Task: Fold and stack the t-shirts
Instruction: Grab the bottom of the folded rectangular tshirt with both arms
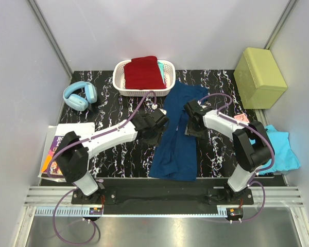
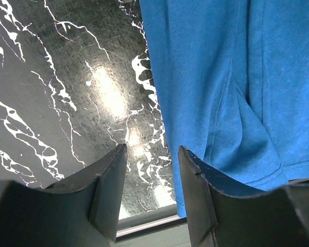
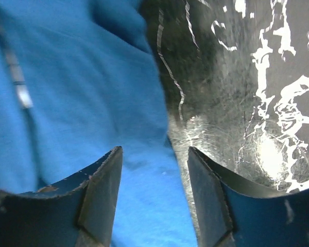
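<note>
Navy t-shirt: lies as a long strip down the middle of the table, from the basket to the near edge.
Your left claw: spread, pinching nothing, over bare table just beside the shirt's left edge.
Your right claw: spread, empty, over the shirt's right edge.
Dark red t-shirt: in the white basket, far side.
Turquoise t-shirt: at the table's right edge, beside your right arm.
Around you: blue headphones far left, magazine near left, yellow-green box far right.

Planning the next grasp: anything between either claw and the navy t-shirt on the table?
Nothing visible. The left claw and right claw hang open at the side edges of the navy t-shirt, with only cloth and bare table beneath them.
</note>
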Action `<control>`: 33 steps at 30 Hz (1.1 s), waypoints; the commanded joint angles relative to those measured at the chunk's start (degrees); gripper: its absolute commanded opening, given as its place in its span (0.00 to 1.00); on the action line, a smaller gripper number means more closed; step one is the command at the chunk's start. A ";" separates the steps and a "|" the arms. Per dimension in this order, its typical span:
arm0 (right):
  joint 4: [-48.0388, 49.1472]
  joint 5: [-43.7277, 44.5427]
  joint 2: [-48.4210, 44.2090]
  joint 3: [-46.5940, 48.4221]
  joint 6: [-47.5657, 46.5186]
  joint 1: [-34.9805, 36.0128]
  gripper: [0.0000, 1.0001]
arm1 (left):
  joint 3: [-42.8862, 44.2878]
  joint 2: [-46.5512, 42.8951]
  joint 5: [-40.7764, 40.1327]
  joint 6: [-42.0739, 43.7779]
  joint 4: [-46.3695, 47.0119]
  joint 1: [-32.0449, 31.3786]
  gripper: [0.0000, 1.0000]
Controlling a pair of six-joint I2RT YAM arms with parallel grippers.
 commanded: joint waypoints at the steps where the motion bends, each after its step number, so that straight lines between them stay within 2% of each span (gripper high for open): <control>1: 0.40 2.94 1.95 0.27 1.67 -0.35 0.60 | 2.15 0.22 1.07 1.11 1.99 0.31 0.49; 5: 0.57 2.85 3.27 1.42 1.49 -0.61 0.57 | 1.71 0.57 1.33 0.93 1.99 0.39 0.49; 15: 0.66 4.52 5.12 0.90 2.63 -1.14 0.38 | 1.44 0.66 1.33 0.76 1.99 0.57 0.49; 24: 0.14 5.40 6.35 -1.13 5.62 -2.02 0.01 | 1.18 1.01 1.68 1.46 2.08 0.75 0.48; 33: -2.94 8.03 7.40 -1.57 8.17 -5.70 0.00 | 0.57 0.92 2.04 1.90 1.82 0.92 0.48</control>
